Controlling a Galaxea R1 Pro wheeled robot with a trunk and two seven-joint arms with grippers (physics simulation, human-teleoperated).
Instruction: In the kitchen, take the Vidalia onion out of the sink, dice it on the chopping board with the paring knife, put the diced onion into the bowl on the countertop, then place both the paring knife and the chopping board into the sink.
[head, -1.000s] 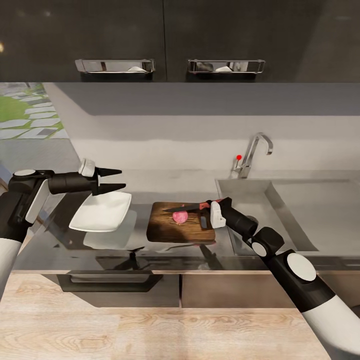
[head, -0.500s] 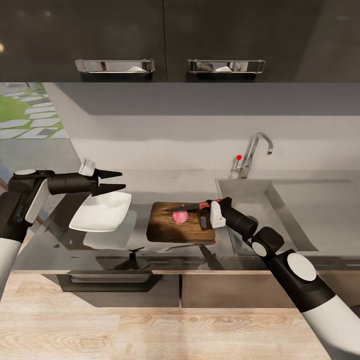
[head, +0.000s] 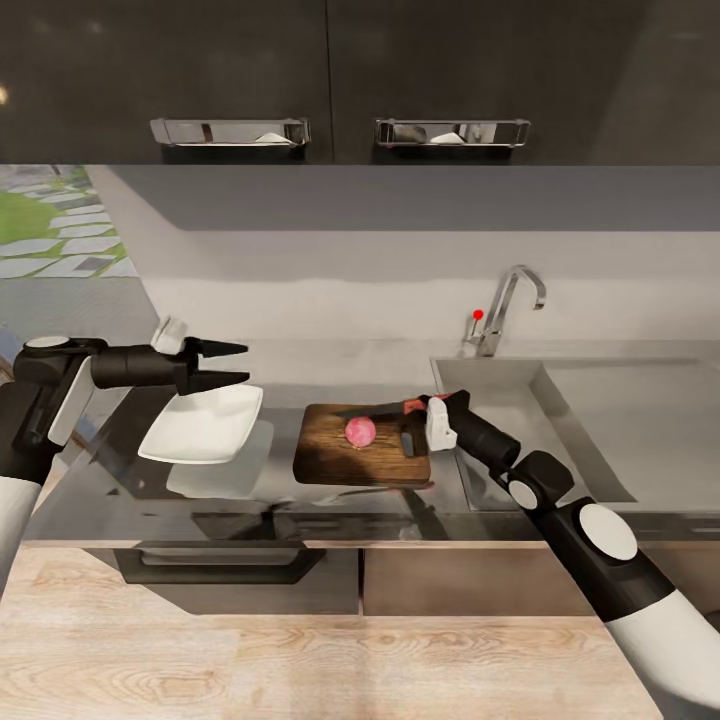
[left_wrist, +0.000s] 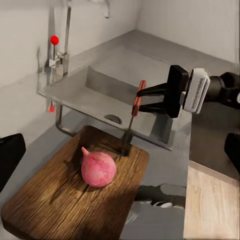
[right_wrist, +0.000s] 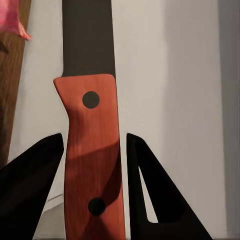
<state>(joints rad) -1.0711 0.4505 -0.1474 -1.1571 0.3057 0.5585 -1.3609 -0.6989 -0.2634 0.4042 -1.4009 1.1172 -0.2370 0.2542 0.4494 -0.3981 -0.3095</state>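
R jaws clamp paring knife (head: 385, 408) (no labels)

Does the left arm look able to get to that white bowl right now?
Probably yes: the left gripper hovers open just above the bowl's far rim, with nothing between them; the right gripper is busy over the chopping board.

Whole pink onion (head: 360, 431) sits on the brown chopping board (head: 330, 465).

Right wrist view: knife (right_wrist: 92, 150) handle cut off at bottom edge, blade at top edge; onion (right_wrist: 12, 17) clipped in upper left corner. Head view: sink (head: 640, 420) runs off right edge.
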